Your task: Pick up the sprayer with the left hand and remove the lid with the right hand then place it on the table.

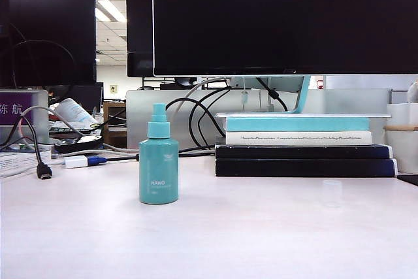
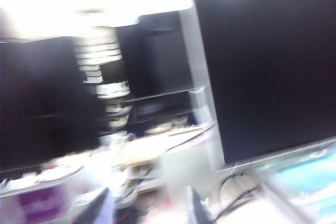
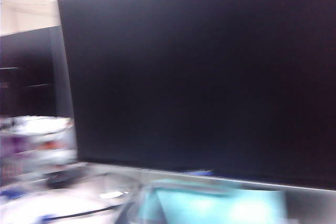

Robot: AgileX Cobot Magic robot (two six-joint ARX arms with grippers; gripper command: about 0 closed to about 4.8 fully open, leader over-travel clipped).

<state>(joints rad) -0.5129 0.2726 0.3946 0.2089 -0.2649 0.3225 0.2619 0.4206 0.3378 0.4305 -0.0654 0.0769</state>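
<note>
Left claw [image 2: 144,205] gapes (blurred); right claw blurred, closed.

White "NANO" is printed on the teal sprayer [image 1: 159,168]; a purple sign [image 1: 16,106] at the left edge seems to read "陈 航".

On the table [image 1: 215,240] stand one sprayer [image 1: 159,161], one clear lid [image 1: 332,193], four stacked books [image 1: 304,142] and, behind, three dark monitors [image 1: 287,17].

Sharp, evenly lit exterior view, both wrist views motion-blurred, ceiling glare
</note>
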